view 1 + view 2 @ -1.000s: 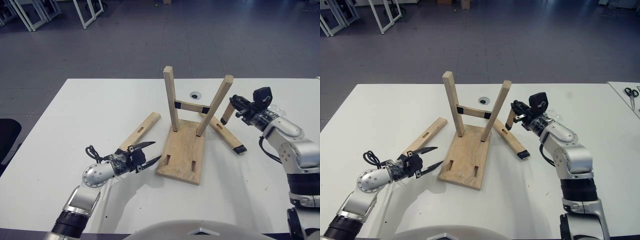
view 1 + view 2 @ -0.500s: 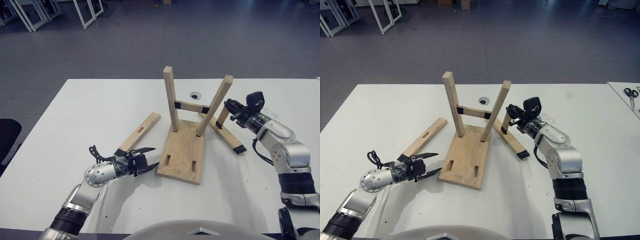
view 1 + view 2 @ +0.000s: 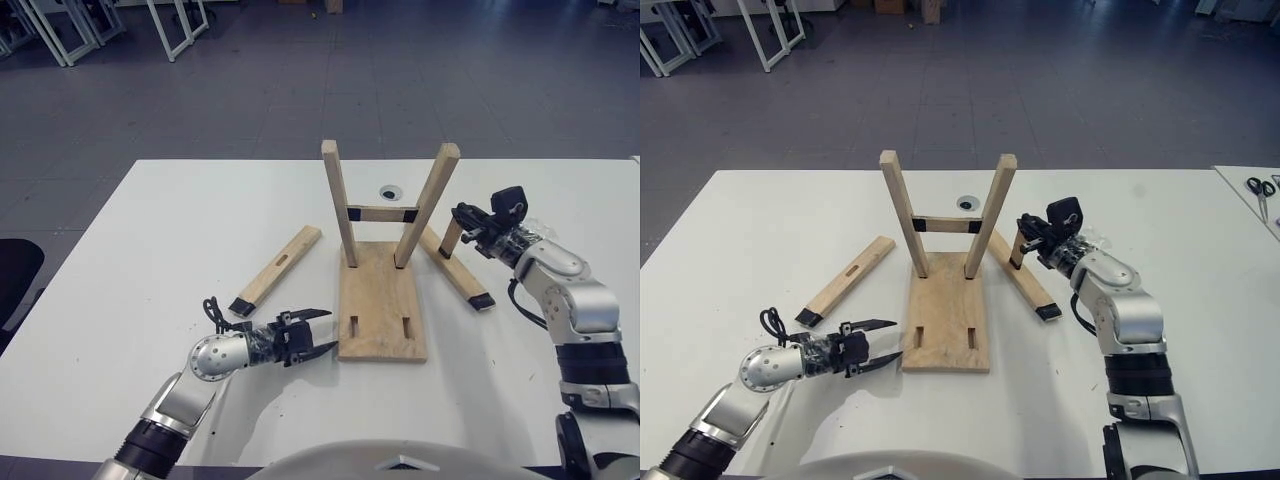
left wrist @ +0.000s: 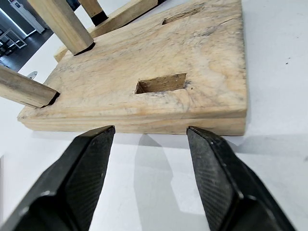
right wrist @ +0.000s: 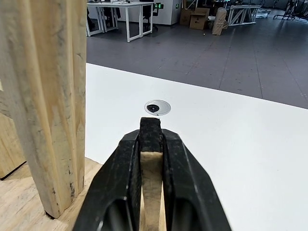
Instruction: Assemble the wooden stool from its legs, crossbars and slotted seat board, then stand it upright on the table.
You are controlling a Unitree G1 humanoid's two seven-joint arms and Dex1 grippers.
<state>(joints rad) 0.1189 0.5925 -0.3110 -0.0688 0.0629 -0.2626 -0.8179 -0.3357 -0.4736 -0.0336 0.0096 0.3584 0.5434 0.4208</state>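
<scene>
My left gripper (image 3: 323,332) lies low on the table (image 3: 150,230) with its fingers half open and holding nothing. The fingertips (image 4: 98,139) point at the left edge of the slotted seat board (image 3: 380,300), just beside its near left corner. I cannot tell whether they touch the wood.

The board lies flat in the middle of the table. Two upright legs (image 3: 338,200) stand in its far slots, joined by a crossbar (image 3: 382,214) with black ends. A loose leg (image 3: 277,270) lies on the table to the left of the board, apart from it.

My right gripper (image 3: 463,217) is closed tight on the black-tipped top of a short bar (image 3: 450,238). The bar rises from a lying leg (image 3: 452,268) just right of the board.

The left wrist camera brings the board's edge close. It shows two empty slots (image 4: 161,83) cut clean through and the upright legs seated in their slots beyond them. The right wrist camera shows my fingers (image 5: 126,168) pressed to both sides of the bar. One upright leg (image 5: 45,96) rises beside them. The head views give the whole layout.

The table is white and has a round cable hole (image 3: 390,190) behind the stool parts. Scissors (image 3: 1260,186) lie on a neighbouring table at the right. Beyond are a dark grey floor (image 3: 250,80) and white table frames (image 3: 60,30).
</scene>
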